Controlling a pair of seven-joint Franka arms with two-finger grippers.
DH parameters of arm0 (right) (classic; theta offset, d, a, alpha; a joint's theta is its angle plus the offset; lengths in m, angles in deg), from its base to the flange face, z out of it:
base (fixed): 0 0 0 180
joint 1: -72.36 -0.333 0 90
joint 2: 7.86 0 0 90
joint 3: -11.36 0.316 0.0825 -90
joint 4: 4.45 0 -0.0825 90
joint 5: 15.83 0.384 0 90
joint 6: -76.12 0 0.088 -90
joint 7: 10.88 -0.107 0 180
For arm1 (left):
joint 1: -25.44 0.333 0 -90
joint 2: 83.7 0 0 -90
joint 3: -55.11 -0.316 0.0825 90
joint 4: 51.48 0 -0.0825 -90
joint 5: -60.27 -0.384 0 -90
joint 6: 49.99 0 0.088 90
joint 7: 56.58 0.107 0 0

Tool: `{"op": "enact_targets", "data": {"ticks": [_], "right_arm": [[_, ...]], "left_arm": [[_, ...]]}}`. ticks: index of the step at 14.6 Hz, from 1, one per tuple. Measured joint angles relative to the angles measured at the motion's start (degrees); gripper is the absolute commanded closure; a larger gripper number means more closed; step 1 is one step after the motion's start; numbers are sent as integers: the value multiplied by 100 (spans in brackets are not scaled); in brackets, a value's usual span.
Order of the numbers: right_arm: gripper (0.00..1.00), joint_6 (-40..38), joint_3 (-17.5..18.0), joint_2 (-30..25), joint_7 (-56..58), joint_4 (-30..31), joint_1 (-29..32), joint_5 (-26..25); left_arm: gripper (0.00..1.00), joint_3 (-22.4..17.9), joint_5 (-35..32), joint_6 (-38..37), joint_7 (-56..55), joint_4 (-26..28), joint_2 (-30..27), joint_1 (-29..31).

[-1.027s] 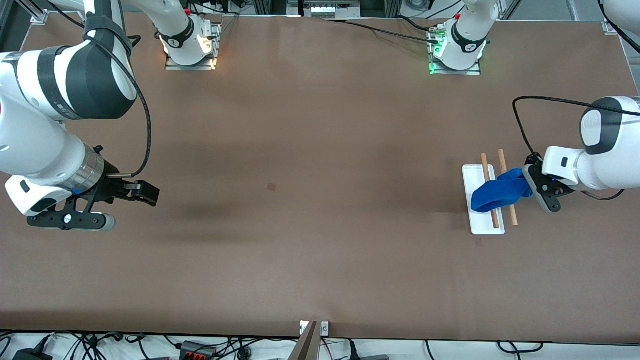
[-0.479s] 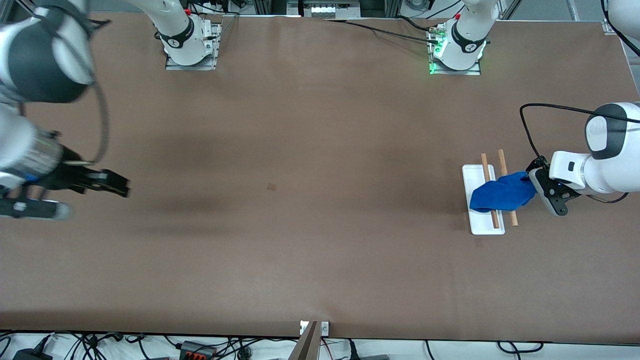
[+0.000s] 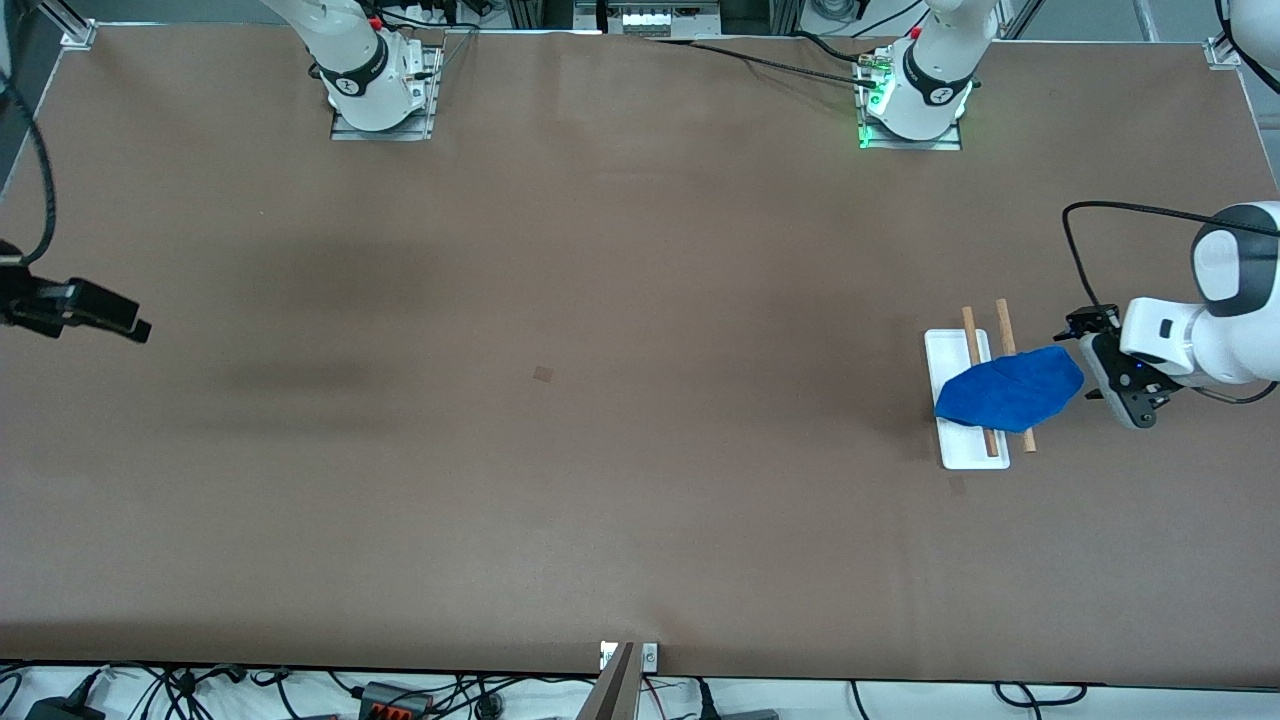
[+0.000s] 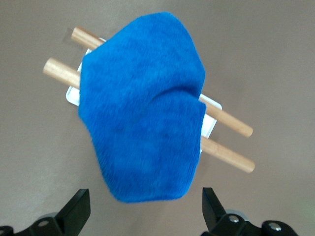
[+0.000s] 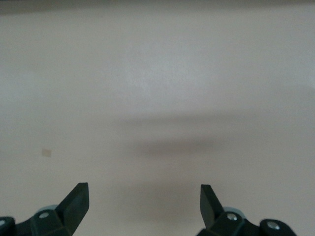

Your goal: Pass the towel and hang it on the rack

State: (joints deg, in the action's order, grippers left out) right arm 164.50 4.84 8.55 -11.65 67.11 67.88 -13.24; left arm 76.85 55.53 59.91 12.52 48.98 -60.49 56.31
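While the towel (image 3: 1010,392) was stretched from the rack (image 3: 962,450) to the left claw (image 3: 1100,372) one second ago, it now lies free over the two wooden rods (image 3: 1003,325), spread into a wider, flatter shape. It covers the middle part of both rods and hangs a little over the white tray on one side and over the bare worktop (image 3: 620,450) on the side toward the left claw. The rack stands at the left arm's end of the worktop, in the same place as before.

The left claw has let the towel go: its fingers are spread apart and hold nothing. It has drawn back from the rack and is now just beside the edge of the towel, not touching it. In the left wrist view, the towel (image 4: 142,118) is seen draped over the rods (image 4: 226,152), with the two dark fingertips (image 4: 78,209) wide apart and clear of the cloth.

The right claw (image 3: 120,322) has moved far toward the right arm's end of the worktop and is still inside its edge. Its fingers (image 5: 76,199) are spread, with only bare worktop (image 5: 157,88) between them.
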Motion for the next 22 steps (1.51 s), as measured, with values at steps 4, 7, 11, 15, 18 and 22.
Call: {"op": "enact_targets", "data": {"ticks": [4, 7, 11, 15, 18, 22], "right_arm": [[0, 219, 35, -472, -2, 831, -70, -90], [0, 740, 34, -1115, -2, 1902, -67, -96], [0, 1232, 34, -1652, 0, 2881, -67, -123], [0, 1334, 28, -1797, 3, 2719, -62, -268], [0, 1097, -7, -1845, 11, 2497, -43, -272], [0, 746, -6, -1846, 19, 2344, -40, -273]], "left_arm": [[0, 1, 0, -258, 80, -152, -40, 91], [0, 7, 0, -896, 50, -605, -121, 94], [0, 7, 0, -1342, -374, -1121, -175, 102], [0, 75, 47, -1749, -1147, -1721, -183, 97], [0, 126, 63, -2231, -1609, -2200, -196, -26], [0, 144, 79, -2397, -3064, -2468, -273, -383]]}}
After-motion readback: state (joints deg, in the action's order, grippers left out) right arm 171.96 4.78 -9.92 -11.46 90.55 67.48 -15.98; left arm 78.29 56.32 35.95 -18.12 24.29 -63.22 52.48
